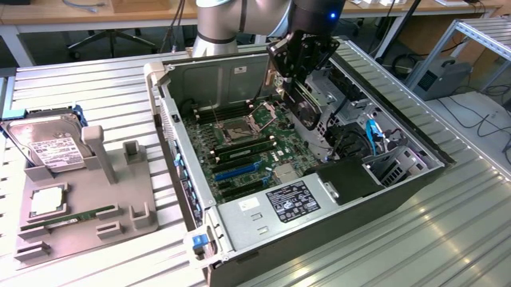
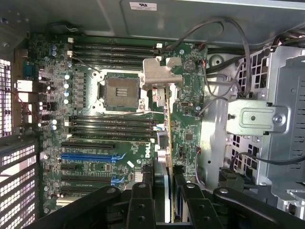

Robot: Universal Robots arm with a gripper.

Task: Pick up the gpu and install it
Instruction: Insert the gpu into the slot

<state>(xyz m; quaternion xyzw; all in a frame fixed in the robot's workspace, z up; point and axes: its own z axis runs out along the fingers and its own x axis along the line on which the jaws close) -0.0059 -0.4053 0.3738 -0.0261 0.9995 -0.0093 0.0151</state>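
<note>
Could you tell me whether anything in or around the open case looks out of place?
The processor socket on the motherboard stands empty, with no chip or cooler on it. Otherwise nothing looks damaged or spilled; the tool holds the gpu edge-on above the motherboard.

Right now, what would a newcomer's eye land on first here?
The open computer case on the metal table, its green motherboard bared. Above that board the fingers hold a graphics card on edge. At the exterior view's left, a hard drive leans in a gray holder.
</note>
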